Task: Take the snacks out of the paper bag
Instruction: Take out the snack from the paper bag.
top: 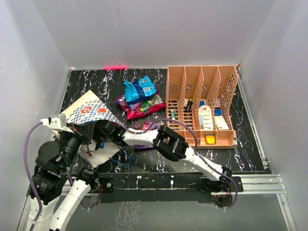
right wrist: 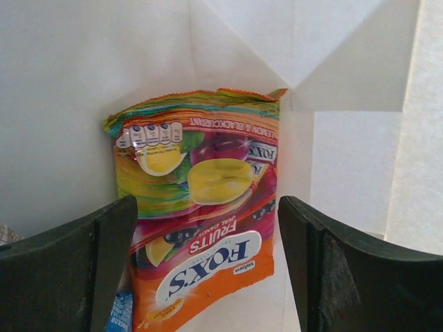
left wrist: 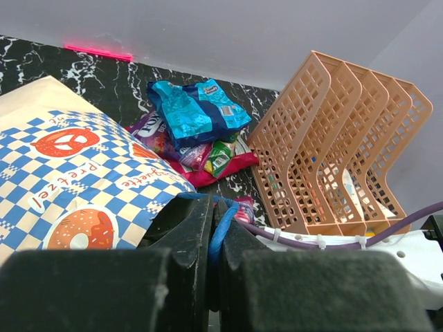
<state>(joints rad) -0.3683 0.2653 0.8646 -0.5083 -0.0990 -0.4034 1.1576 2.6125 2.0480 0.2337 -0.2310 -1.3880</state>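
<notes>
The left jaws are pressed fully together on the thin blue cord handle [left wrist: 220, 234] of the paper bag [left wrist: 66, 173], which lies tilted at the left of the desk [top: 248, 154], its checkered band facing up. The right jaws stand wide apart inside the bag, among its white paper walls [right wrist: 69, 104]. Between them an orange fruit-candy packet [right wrist: 201, 263] stands upside down against the paper, its bottom edge uppermost. Whether either finger touches it I cannot tell. The right arm [top: 169, 143] stretches leftward across the desk into the bag's mouth.

Outside the bag, near the middle of the desk, a heap of snacks [top: 140, 98] lies with a blue packet [left wrist: 197, 111] on top of red and pink ones. A small pink packet [left wrist: 243, 207] lies nearer the bag. To the right stands a peach slotted organizer [top: 179, 86] with small bottles and boxes in its compartments.
</notes>
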